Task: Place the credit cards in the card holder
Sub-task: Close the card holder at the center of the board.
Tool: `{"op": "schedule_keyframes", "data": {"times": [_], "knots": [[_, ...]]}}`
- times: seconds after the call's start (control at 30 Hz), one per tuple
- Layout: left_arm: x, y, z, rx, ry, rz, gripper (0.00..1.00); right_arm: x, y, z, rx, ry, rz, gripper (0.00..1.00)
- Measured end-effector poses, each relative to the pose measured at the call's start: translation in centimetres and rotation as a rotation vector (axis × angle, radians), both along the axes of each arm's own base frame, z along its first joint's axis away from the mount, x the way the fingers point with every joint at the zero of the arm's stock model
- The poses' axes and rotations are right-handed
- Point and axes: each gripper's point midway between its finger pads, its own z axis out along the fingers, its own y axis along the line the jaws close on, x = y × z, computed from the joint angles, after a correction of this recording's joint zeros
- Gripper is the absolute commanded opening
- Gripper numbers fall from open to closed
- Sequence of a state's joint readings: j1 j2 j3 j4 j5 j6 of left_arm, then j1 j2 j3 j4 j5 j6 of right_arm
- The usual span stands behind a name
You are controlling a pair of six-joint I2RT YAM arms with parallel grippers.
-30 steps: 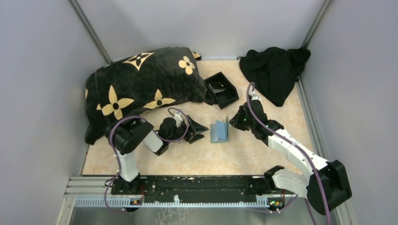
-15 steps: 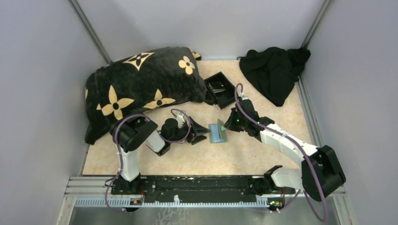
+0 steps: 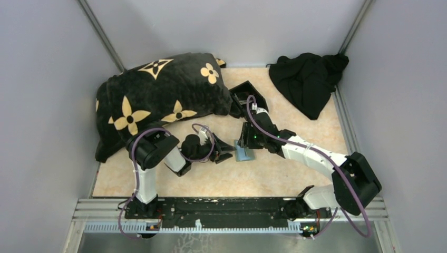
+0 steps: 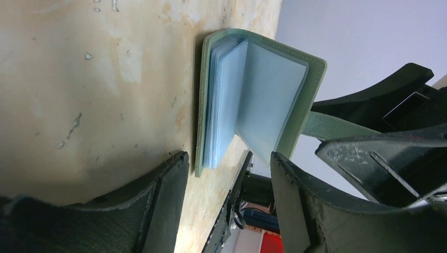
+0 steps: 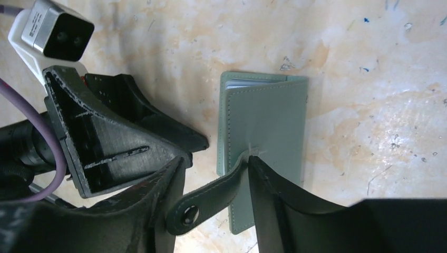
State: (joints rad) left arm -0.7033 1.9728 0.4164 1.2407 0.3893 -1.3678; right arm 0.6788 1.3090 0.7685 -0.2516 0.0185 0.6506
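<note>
While parted, straddles strap [image 5: 211, 197] of card holder [image 5: 269, 121] on bench [image 5: 369, 79] with right pincer [image 5: 216, 163], not clamped. Left pincer [image 4: 227, 155] parted, empty, just beside.

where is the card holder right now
In the top view the card holder lies near the middle of the table, with the left gripper just to its left, the right gripper over it and the black box behind.
</note>
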Motion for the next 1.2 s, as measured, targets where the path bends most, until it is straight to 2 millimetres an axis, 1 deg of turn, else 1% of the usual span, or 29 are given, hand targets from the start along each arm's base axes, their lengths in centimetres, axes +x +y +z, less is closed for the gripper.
{"op": "schedule_keyframes", "data": {"times": [0.17, 0.33, 0.53, 0.8, 0.93, 1.1, 1.2], "knots": [[0.0, 0.0, -0.1, 0.001, 0.002, 0.000, 0.64, -0.5, 0.7, 0.1, 0.000, -0.001, 0.028, 0.51], [-0.2, 0.1, -0.3, 0.002, 0.003, 0.000, 0.62, -0.3, 1.7, 1.4, 0.024, -0.025, 0.046, 0.51], [-0.5, 0.3, -0.4, 0.002, 0.003, -0.002, 0.60, -0.7, 2.8, 2.1, 0.041, -0.038, 0.073, 0.51], [-0.7, 0.5, -0.6, -0.003, 0.002, -0.001, 0.56, -1.3, 3.9, 1.8, 0.057, -0.024, 0.095, 0.51], [-1.6, 1.3, -1.0, 0.009, 0.011, 0.000, 0.55, -1.1, 4.5, 1.4, 0.067, -0.019, 0.099, 0.51], [-3.2, 2.9, -1.0, 0.033, 0.030, 0.009, 0.50, -0.8, 5.2, 0.6, 0.082, -0.010, 0.103, 0.51], [-4.1, 3.8, -1.1, 0.056, 0.039, 0.014, 0.50, -0.8, 5.6, -0.2, 0.091, 0.000, 0.106, 0.51]]}}
